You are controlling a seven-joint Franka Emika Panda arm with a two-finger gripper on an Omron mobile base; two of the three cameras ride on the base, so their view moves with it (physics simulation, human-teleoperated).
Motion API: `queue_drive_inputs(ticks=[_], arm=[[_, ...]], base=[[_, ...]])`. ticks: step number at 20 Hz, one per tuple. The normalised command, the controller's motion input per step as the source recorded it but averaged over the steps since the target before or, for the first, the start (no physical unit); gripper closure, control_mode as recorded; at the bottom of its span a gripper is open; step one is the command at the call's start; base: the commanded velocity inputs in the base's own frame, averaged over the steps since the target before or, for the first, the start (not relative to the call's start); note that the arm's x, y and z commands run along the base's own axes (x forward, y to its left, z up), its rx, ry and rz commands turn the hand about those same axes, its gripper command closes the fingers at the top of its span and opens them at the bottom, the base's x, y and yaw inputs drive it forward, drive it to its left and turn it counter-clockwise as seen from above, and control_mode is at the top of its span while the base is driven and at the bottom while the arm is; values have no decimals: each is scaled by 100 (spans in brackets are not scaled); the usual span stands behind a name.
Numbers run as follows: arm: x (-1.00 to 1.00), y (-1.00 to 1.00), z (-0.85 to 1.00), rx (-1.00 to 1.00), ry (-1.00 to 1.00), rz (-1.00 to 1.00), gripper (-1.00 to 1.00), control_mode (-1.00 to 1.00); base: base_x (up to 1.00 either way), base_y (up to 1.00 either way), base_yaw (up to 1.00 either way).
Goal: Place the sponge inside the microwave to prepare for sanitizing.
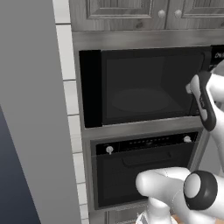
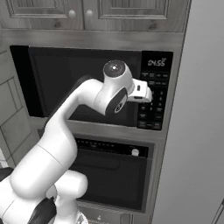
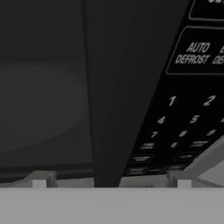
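The microwave (image 1: 144, 87) is built into the wall, and its dark-windowed door (image 2: 65, 78) looks shut. A round turntable (image 3: 39, 109) shows dimly through the glass. My gripper (image 3: 111, 181) is open and holds nothing. It faces the door's right edge, close to the black keypad (image 3: 188, 109). In the right base view the hand (image 2: 144, 92) hangs just in front of the keypad (image 2: 155, 100). The sponge is out of view.
A black oven (image 1: 144, 170) with knobs and a handle sits directly below the microwave. Grey wooden cabinets (image 2: 87, 13) hang above it. A tall grey panel (image 1: 30, 131) stands close on the left, and another (image 2: 197, 131) on the right.
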Motion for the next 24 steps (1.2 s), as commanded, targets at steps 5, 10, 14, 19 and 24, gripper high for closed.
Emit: queue_drive_inputs(ticks=[5, 10, 14, 19, 24], arm=[[18, 0, 2, 4, -15, -3, -100, -100], [26, 2, -4, 3, -22, -7, -100, -100], [47, 8, -13, 5, -9, -6, -100, -100], [67, 0, -9, 15, 0, 0, -100, -100], [69, -2, -8, 14, 0, 4, 100, -100]], base=[[0, 0, 0], [0, 0, 0], [0, 0, 0], [0, 0, 0], [0, 0, 0]])
